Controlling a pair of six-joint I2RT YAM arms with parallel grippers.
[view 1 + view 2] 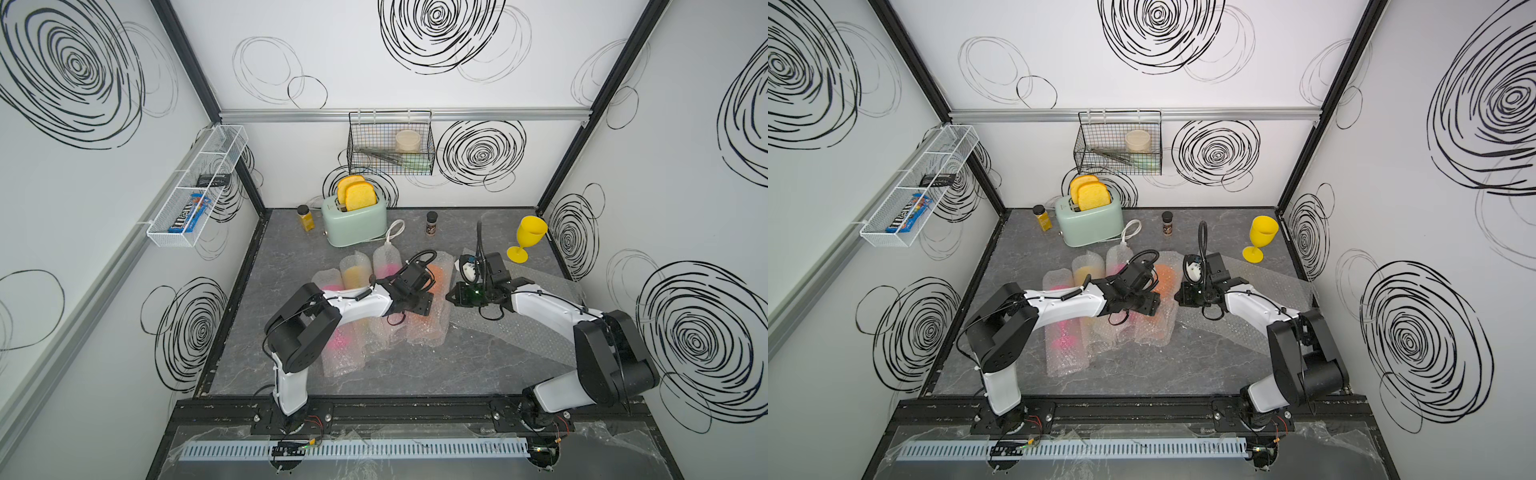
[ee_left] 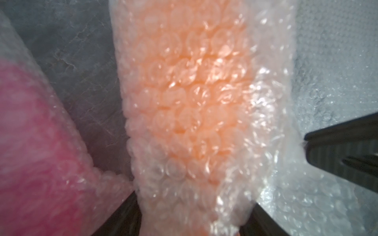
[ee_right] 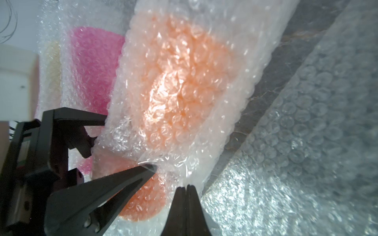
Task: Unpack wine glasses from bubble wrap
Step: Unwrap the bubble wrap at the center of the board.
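Observation:
An orange wine glass [image 3: 176, 81] lies rolled in a bubble wrap tube [image 2: 184, 92] at mid-table [image 1: 439, 275]. My left gripper [image 2: 194, 202] is closed across this tube, one jaw pressing each side. My right gripper [image 3: 186, 186] is shut, pinching a loose edge of the same tube's wrap; in both top views it faces the left gripper [image 1: 453, 297] [image 1: 1183, 297]. An unwrapped yellow wine glass [image 1: 527, 239] stands upright at the back right. Three more wrapped tubes lie to the left: pink [image 1: 337, 345], yellow [image 1: 353, 274] and pink [image 1: 388, 262].
A flat bubble wrap sheet [image 1: 519, 332] lies under the right arm. A mint toaster [image 1: 353, 220] with bread and two spice jars [image 1: 306, 218] [image 1: 432, 223] stand along the back. A wire basket [image 1: 390, 145] and a white rack [image 1: 195, 187] hang on the walls.

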